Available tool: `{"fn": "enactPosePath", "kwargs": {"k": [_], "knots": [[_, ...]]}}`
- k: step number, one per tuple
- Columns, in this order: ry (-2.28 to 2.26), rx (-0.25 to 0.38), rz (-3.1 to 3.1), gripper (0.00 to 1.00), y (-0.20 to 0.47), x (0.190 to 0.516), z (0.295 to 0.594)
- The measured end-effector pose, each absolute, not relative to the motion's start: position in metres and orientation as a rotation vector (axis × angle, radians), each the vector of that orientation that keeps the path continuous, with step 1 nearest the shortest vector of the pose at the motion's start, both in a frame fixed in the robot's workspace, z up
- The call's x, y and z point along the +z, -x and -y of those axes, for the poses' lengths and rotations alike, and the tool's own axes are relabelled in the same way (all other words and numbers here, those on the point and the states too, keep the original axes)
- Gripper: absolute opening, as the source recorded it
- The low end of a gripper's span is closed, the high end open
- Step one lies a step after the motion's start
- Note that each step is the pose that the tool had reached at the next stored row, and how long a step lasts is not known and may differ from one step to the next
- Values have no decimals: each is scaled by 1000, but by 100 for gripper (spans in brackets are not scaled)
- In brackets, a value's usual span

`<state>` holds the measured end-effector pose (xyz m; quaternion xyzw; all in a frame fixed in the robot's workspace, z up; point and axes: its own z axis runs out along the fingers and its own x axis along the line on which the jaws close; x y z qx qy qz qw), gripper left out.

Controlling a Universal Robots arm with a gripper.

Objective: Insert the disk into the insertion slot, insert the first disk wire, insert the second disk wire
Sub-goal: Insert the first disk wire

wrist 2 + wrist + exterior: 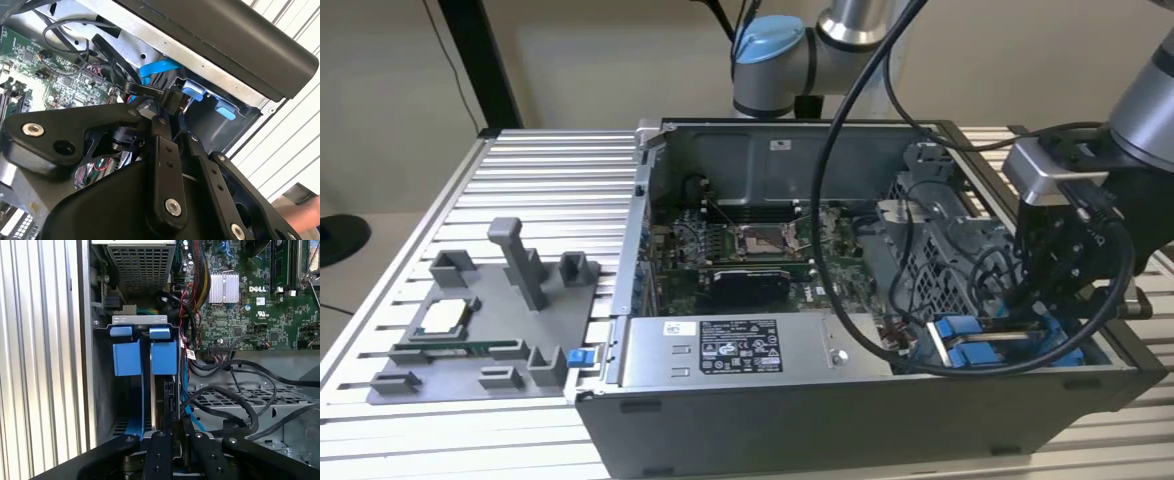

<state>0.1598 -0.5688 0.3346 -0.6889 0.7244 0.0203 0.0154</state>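
Crowding the foreground, the black end effector is hanging inside the computer case, fingers nearly closed and seemingly pinching a black wire plug. The disk is already sitting in the insertion slot; wiring is looking unfinished.

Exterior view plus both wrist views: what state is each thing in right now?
computer case: side panel off, interior exposed.
disk: seated in the insertion slot.
hand: shut on the black wire connector, at the disk's edge.
black wire connector: gripped; plugged in or not, cannot tell.
power supply box: mounted in the case.
processor: loose on the grey fixture tray.
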Motion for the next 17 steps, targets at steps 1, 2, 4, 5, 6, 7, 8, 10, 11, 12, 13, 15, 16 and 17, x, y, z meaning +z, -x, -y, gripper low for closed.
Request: {"fn": "enactPosePath", "kwargs": {"k": [1,2,4,5,6,7,8,10,11,12,13,15,16,17], "knots": [[2143,63,-2254,0,-160,334,569],[2143,63,-2253,0,-160,334,568],[2143,63,-2254,0,-159,333,568],[2143,63,-2254,0,-159,332,568],[2143,63,-2253,0,-159,331,568],[2142,66,-2252,100,-160,330,567],[2143,65,-2252,100,-160,330,567],[2143,63,-2253,100,-159,330,567],[2143,63,-2253,100,-159,330,567],[2143,63,-2253,100,-159,330,567],[2143,63,-2253,100,-159,330,567],[2143,64,-2253,100,-159,338,567],[2143,64,-2253,100,-159,342,567],[2143,64,-2253,100,-159,345,567]]}}
